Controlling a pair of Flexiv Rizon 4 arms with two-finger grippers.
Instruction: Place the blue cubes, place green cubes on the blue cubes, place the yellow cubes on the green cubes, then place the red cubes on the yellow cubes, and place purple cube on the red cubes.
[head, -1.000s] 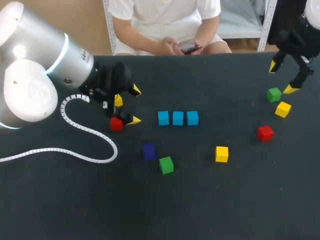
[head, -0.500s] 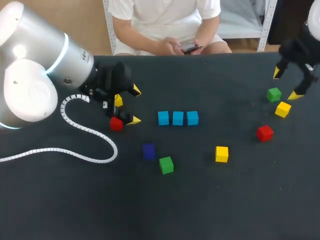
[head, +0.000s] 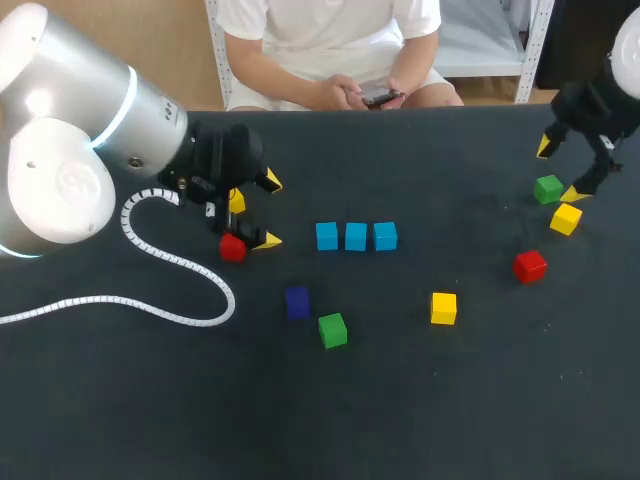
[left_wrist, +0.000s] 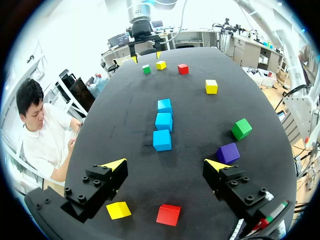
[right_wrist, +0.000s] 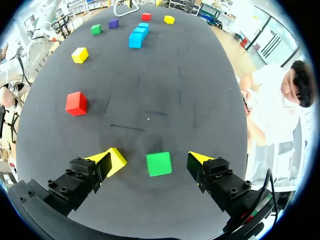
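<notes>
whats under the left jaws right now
A red cube and a yellow cube lie below the open left jaws, and neither is gripped. The left wrist view shows both in full. In the head view the jaws hide part of the yellow one.

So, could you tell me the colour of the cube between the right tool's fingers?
Green cube, clearest in the right wrist view.

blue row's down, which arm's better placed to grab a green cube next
Right. The right gripper is open with a green cube lying between its fingers, so it only needs to lower and close. The left gripper is open near the red cube, and the other green cube lies off to its side.
</notes>
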